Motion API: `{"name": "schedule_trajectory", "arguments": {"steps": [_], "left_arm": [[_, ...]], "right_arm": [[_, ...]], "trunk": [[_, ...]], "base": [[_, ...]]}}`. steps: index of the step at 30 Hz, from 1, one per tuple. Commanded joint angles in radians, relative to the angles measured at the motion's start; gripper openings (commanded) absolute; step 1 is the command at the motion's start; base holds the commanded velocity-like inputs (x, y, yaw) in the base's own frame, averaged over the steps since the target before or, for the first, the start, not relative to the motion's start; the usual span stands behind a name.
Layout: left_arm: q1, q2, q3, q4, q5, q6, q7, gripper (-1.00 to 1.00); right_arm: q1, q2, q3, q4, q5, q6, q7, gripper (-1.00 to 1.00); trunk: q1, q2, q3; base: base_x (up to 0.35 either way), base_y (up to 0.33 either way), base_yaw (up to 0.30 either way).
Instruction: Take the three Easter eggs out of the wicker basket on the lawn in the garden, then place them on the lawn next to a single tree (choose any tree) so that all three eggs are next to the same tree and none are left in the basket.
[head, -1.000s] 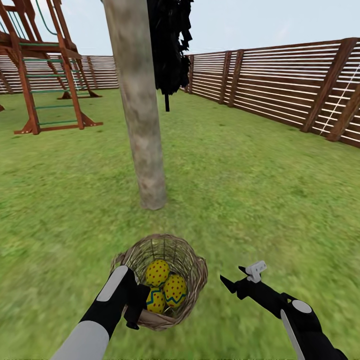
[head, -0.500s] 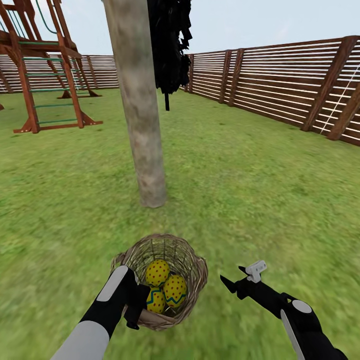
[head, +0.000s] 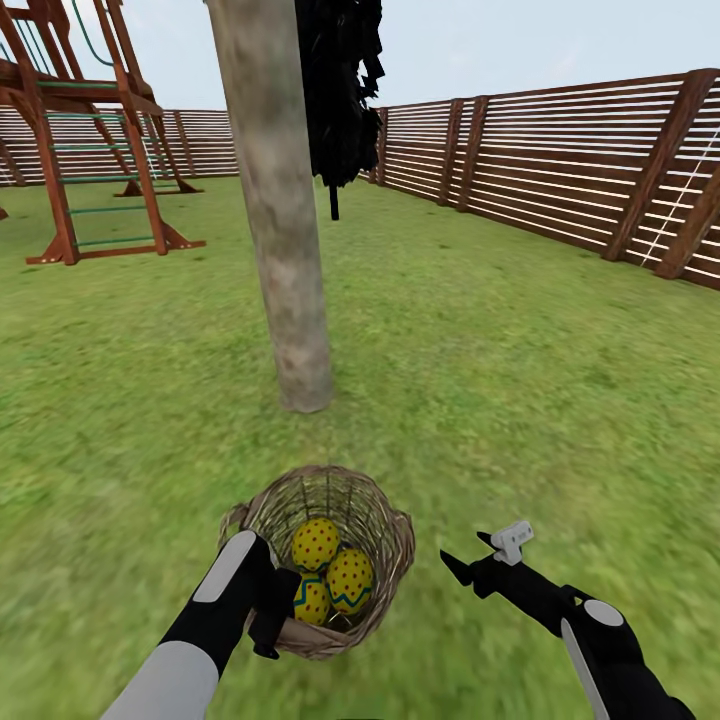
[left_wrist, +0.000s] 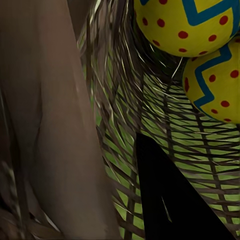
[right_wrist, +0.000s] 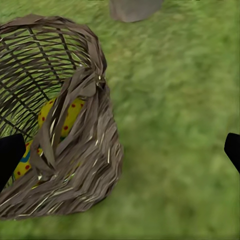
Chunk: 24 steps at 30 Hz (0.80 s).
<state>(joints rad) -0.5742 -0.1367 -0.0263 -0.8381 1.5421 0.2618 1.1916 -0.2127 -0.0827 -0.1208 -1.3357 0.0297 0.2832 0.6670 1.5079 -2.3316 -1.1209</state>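
Wicker basket (head: 375, 520) standing on the lawn (head: 520, 380) near the foot of the tree (head: 285, 250), with three Easter eggs (head: 348, 579) inside. Left gripper (head: 268, 625) clamps the basket's near rim, one finger (left_wrist: 170, 200) inside the weave. Right gripper (head: 478, 548) hovers just beside the basket, jaws spread and empty. Fence (head: 560, 160) and play frame (head: 80, 130) border the lawn's far edges.

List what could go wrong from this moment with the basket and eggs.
1. The left gripper sits at the wicker basket rim, one finger against the weave; it may grab or tip the basket rather than an egg.
2. The three Easter eggs lie packed together, so pinching one could push the others aside.
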Motion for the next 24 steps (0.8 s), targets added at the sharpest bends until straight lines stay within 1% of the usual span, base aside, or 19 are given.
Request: {"name": "schedule_trajectory", "arguments": {"steps": [1, 14, 15, 24], "left_arm": [[0.0, 0.0, 0.0, -0.001, -0.008, 0.014, 0.001, -1.0], [0.0, 0.0, 0.0, -0.002, -0.01, 0.014, 0.003, -1.0], [0.0, 0.0, 0.0, -0.002, -0.01, 0.014, 0.003, 1.0], [0.0, -0.001, 0.0, -0.002, -0.01, 0.014, 0.003, 1.0]], "right_arm": [[0.0, 0.001, -0.002, -0.002, 0.004, 0.006, 0.006, 1.0], [0.0, 0.001, -0.002, 0.0, 0.004, 0.007, 0.004, 1.0], [0.0, 0.001, -0.002, 0.0, 0.004, 0.007, 0.004, 1.0], [0.0, 0.002, -0.002, 0.0, 0.004, 0.007, 0.003, 1.0]], "trunk": [[0.0, 0.0, -0.001], [0.0, 0.0, -0.001], [0.0, 0.0, -0.001], [0.0, 0.0, -0.001]], "base": [[0.0, 0.0, 0.0], [0.0, 0.0, 0.0], [0.0, 0.0, 0.0], [0.0, 0.0, 0.0]]}}
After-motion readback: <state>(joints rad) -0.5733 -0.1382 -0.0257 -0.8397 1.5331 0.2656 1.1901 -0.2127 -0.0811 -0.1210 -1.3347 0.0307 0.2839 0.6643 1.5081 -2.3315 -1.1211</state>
